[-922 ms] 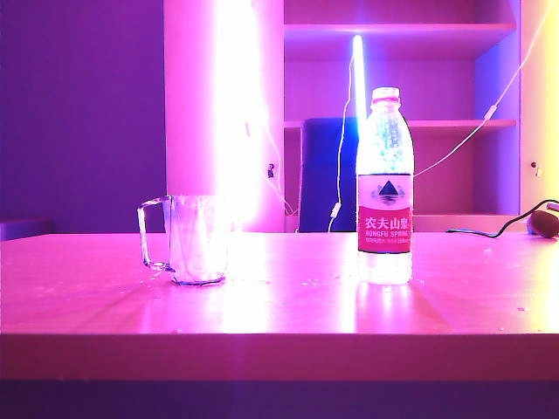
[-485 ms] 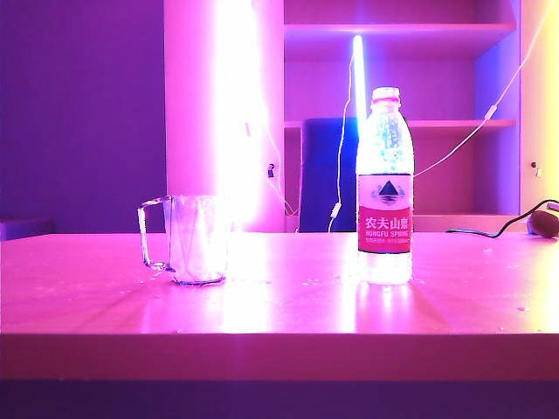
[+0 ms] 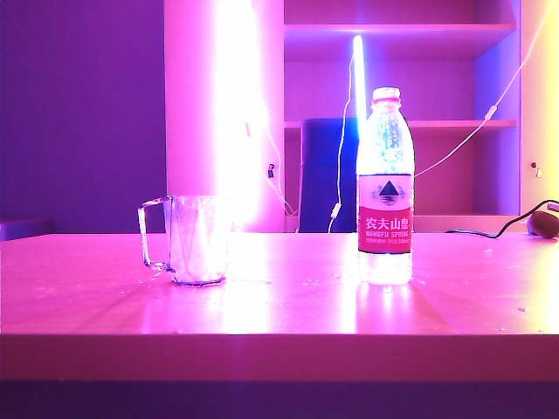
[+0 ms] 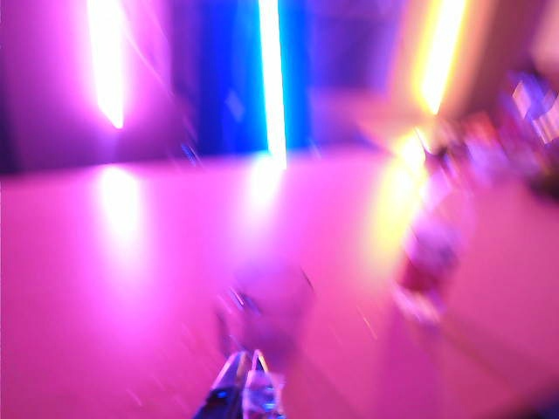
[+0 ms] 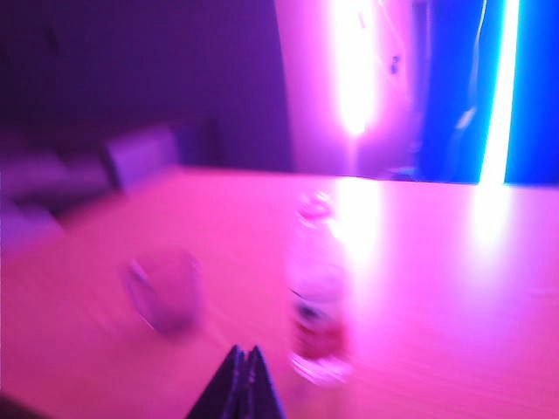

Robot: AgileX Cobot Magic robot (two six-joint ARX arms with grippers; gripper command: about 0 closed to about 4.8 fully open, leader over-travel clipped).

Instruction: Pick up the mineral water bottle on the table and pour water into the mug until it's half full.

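Note:
The mineral water bottle stands upright on the table, right of centre, uncapped, with a red label. Clear water fills it nearly to the neck. The glass mug stands to its left, handle pointing left, and looks empty. Neither arm shows in the exterior view. In the blurred left wrist view, my left gripper is shut, empty, short of the mug; the bottle is off to one side. In the right wrist view, my right gripper is shut, empty, short of the bottle, with the mug beyond.
The table is a flat wooden top with its front edge near the camera. Behind it stand shelves with bright light strips and a dark chair. A black cable and a small round object lie at the far right.

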